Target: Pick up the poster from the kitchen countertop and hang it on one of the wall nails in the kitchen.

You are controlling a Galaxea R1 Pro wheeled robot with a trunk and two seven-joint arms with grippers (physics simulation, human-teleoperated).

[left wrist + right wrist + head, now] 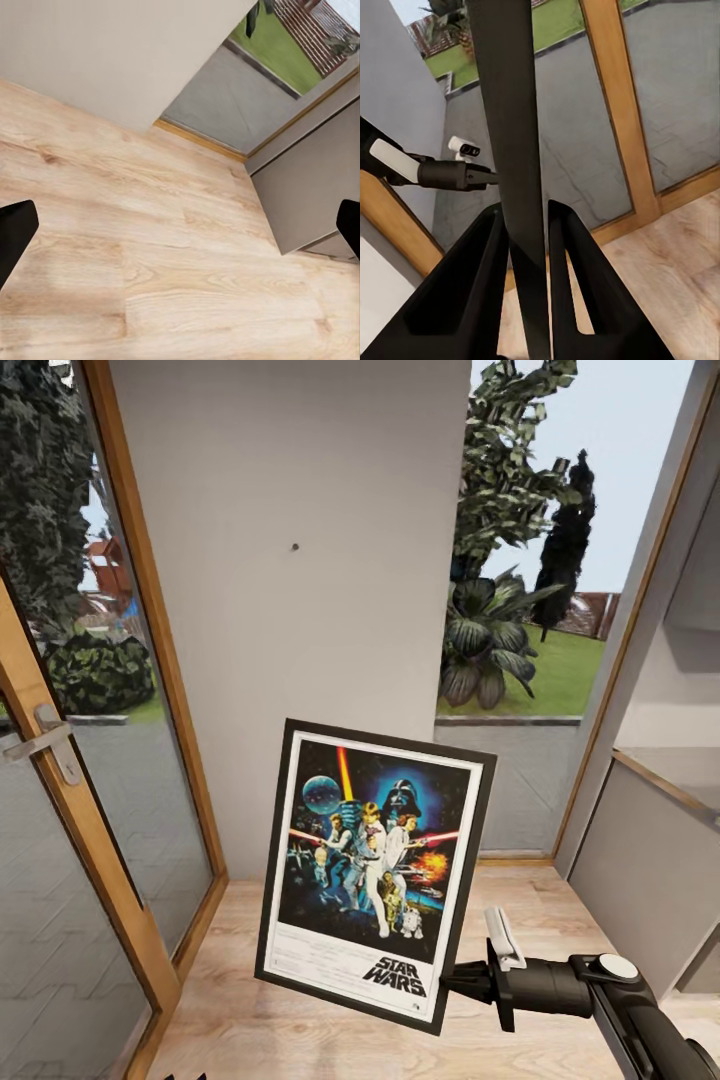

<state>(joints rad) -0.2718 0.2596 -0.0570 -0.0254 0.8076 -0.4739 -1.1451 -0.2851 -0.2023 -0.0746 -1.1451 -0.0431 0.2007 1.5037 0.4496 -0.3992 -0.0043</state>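
The right gripper (455,980), black with two fingers, is clamped on the lower right edge of the tall black-framed Star Wars poster (375,870); in the right wrist view the frame edge (510,135) runs straight up between the two black fingers (472,285), pinched tight. The poster is held off the light wood plank floor (540,920), face toward the head camera, tilted slightly with its top leaning right. The left gripper (180,225) hangs over bare floor, its fingertips wide apart and holding nothing. Beyond the poster stands the plain grey wall panel (300,660) between the wood-framed glass door (110,780) and the window; a small dark wall nail (295,546) sits well above the frame's top edge. Judgement: the step in hand is the lift to the nail. Raise the frame, level it first, bring its back flat to the wall, and lower the top rail onto the nail before releasing. An edge grip risks the frame swinging.
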